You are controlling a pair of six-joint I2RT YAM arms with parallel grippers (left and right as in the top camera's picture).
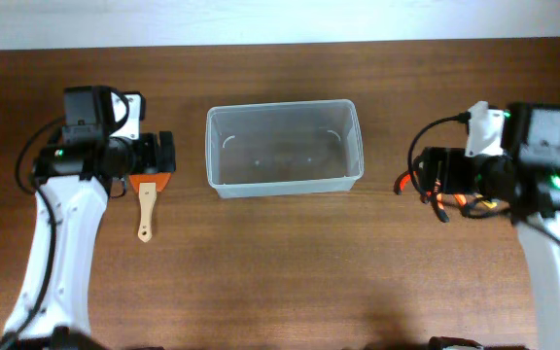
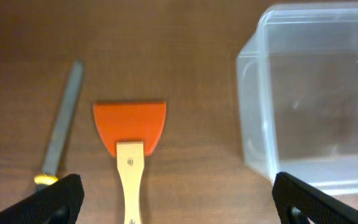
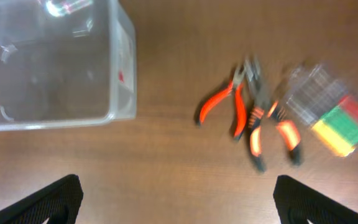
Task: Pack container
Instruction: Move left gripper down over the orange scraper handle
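Left pincer (image 2: 179,198) and right pincer (image 3: 179,198) were held wide, nothing gripped. Container (image 1: 285,186) was seen empty, mid surface (image 1: 280,277), between them. Judged light, stiff, slippery; best taken at rim.

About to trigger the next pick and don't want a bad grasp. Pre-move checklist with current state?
1. Room in the container: ok, empty and upright.
2. The left gripper free: ok, open, nothing held.
3. The right gripper free: ok, open, nothing held.
4. The scraper graspable alone: ok, lies flat, apart from the file and the container.
5. The red pliers separate from the black-and-orange pliers: cannot tell, their tips look close and the right wrist view is blurred.
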